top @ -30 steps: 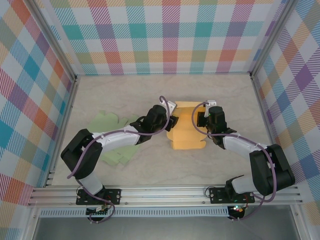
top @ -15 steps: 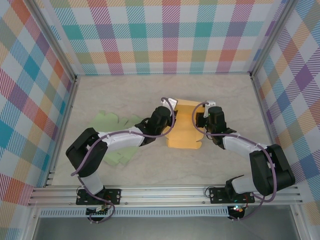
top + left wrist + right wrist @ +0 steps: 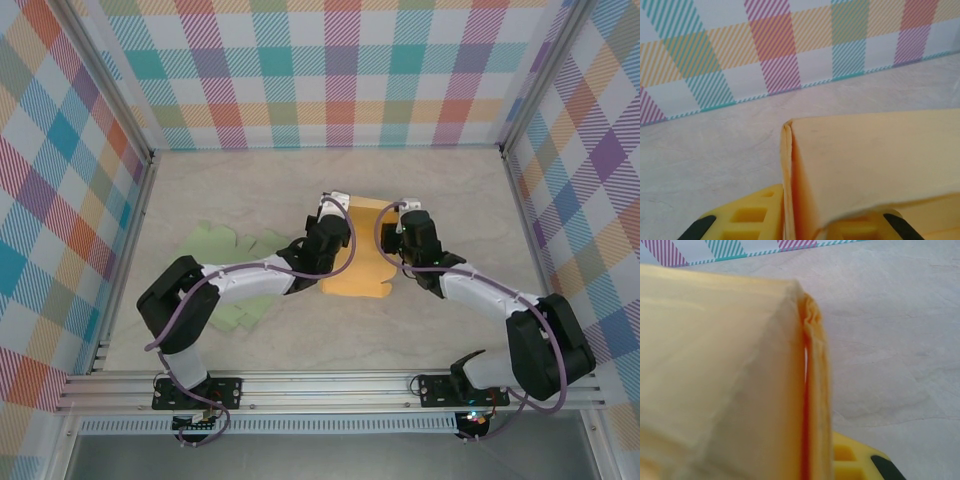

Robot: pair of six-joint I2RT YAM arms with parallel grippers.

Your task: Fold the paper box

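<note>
From above, the paper box lies mid-bench. The left gripper has moved onto its left edge, and the box has slid slightly leftward. At the left wrist, the yellow fingers have closed in and clamp the raised side wall. At the right wrist, the right gripper stays pinched shut on the opposite wall's doubled layers. With both walls held, the fold can likely proceed.

The paper box is rendered in yellow-orange, the table in pale veined beige, the loose sheets in light green, the 2 arms in white and black with purple cables, and the walls in a diagonally hatched plaid of teal, pink, orange, purple and green on white.
</note>
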